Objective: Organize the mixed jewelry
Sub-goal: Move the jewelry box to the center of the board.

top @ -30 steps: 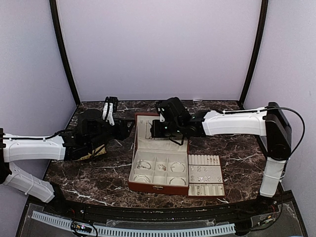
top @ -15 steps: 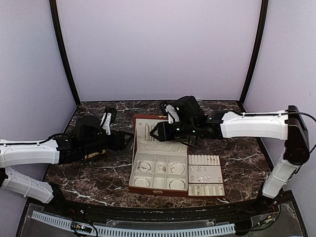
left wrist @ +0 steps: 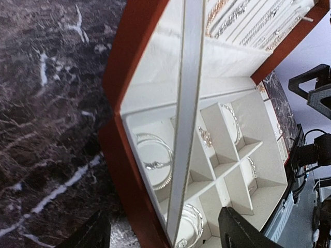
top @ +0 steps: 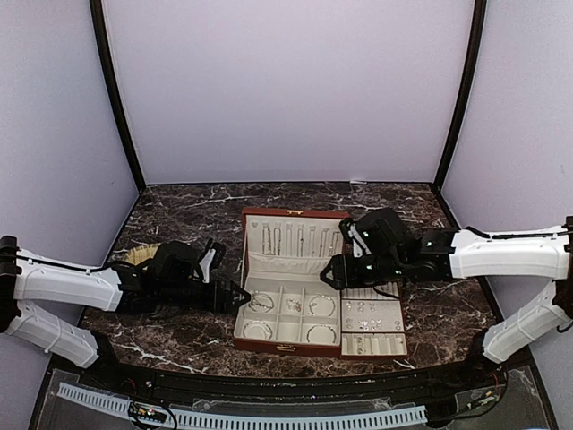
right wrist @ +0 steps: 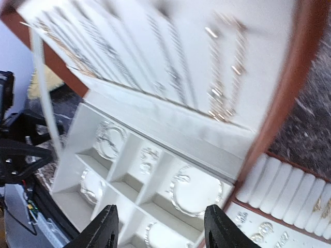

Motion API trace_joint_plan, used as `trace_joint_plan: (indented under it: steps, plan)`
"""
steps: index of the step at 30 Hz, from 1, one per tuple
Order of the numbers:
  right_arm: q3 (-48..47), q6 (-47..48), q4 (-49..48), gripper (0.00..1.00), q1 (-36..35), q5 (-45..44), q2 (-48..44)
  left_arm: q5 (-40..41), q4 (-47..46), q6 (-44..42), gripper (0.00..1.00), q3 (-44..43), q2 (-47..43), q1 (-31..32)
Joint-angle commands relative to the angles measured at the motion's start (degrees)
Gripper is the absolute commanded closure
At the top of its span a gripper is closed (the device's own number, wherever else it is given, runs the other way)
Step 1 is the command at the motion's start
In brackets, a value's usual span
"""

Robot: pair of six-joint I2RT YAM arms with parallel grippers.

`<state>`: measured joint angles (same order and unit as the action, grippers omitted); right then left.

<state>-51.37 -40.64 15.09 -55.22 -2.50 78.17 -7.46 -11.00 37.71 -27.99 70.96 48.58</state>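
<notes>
The red-brown hinged box with cream lining is being shown open in the middle of the dark veined marble tabletop, and most of the mixed jewelry is being kept inside it. Silvery bangle hoops are lying flat in the box's outer compartments, smaller silvery pieces are sitting in its back middle one, and thin chains are being displayed side by side on its raised lid. Tiny studs are being carried on the cream slotted tray with the brown rim, just beside the box's right wall. The left gripper is being pointed at the box's left wall from just beside it, with its fingers spread wide and nothing gripped. The right gripper is being hung over the box's right edge, also spread and empty. The left arm is judged nearer to the box's left-hand hoops, the right arm nearer to its right-hand hoops and the tray. Being round, the hoops offer no long axis, so a reach down over the box's rim is being called for. Little room is being left by the box's cream dividers, while the lilac walls are standing well apart from it.
</notes>
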Motion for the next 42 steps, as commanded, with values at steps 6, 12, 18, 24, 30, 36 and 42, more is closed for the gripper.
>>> trace_joint_plan:
  steps: [6,12,18,24,30,36,42]
  plan:
    - [9.28,-12.79,-0.50,0.42,0.23,-6.56,-1.58,-3.80,-3.41,4.12,0.25,-0.31,5.91,1.21]
    - [10.40,-12.79,-5.18,0.43,0.05,-2.77,1.33,-4.73,-4.52,5.12,0.25,-0.58,9.43,1.43]
    - [8.84,-11.14,-8.72,0.53,-0.76,-0.50,4.27,-4.92,-6.92,4.76,0.51,-1.31,11.79,1.65]
    - [7.64,-11.89,-11.14,0.60,-0.85,0.81,7.34,-1.88,-7.77,4.47,0.64,-1.25,12.21,1.85]
    - [5.58,-12.90,-12.98,0.65,-0.85,-2.61,8.87,3.48,-11.88,4.89,0.69,-2.59,14.09,1.92]
    - [0.93,-10.85,-13.79,0.67,0.51,-6.83,13.16,9.28,-13.57,2.32,0.69,-6.71,18.53,1.94]
    - [-5.20,-6.46,-14.83,0.66,3.71,-8.35,18.99,15.05,-10.90,-3.69,0.68,-13.71,22.81,1.64]
